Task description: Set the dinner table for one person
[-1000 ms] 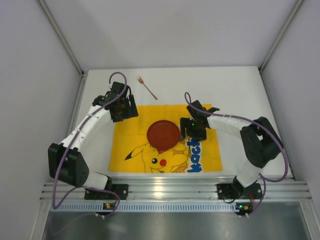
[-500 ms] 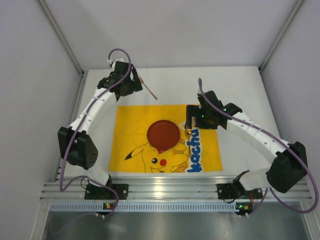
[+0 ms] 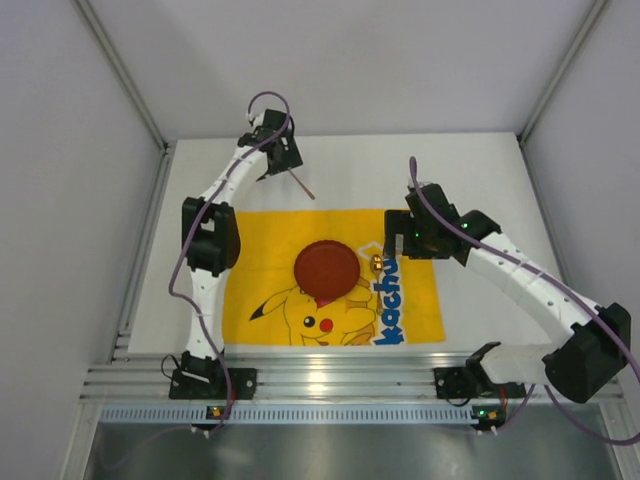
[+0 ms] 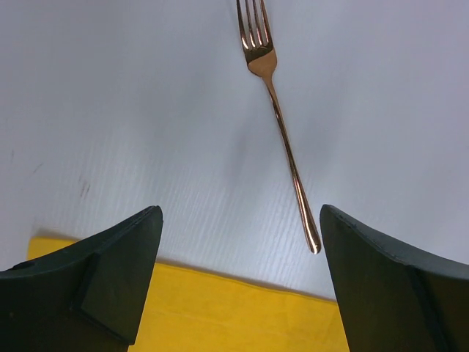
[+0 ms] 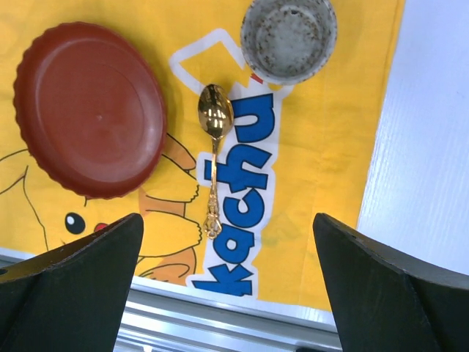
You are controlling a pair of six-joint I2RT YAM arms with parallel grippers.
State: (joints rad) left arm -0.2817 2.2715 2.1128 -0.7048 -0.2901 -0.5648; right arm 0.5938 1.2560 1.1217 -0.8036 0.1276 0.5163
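The white dinner table (image 3: 480, 180) carries a yellow cartoon mat (image 3: 420, 310). On the mat lie a red plate (image 3: 326, 268) and, to its right, a gold spoon (image 3: 377, 263). In the right wrist view the plate (image 5: 89, 108), the spoon (image 5: 212, 161) and a speckled grey cup (image 5: 289, 37) lie below my open, empty right gripper (image 5: 227, 224). A copper fork (image 3: 302, 185) lies on the bare table behind the mat. My left gripper (image 3: 272, 160) hovers over its far end. In the left wrist view that gripper (image 4: 240, 220) is open, with the fork (image 4: 282, 139) handle ending near its right finger.
A ribbed aluminium rail (image 3: 340, 380) runs along the near edge, with both arm bases on it. Grey walls and slanted frame posts (image 3: 120, 70) enclose the table on three sides. The mat's back edge (image 4: 220, 293) lies just below the fork handle.
The left arm has stretched toward the back, bringing its gripper over the fork. The right gripper has drawn back to the right of the spoon. Both grippers have opened wider.
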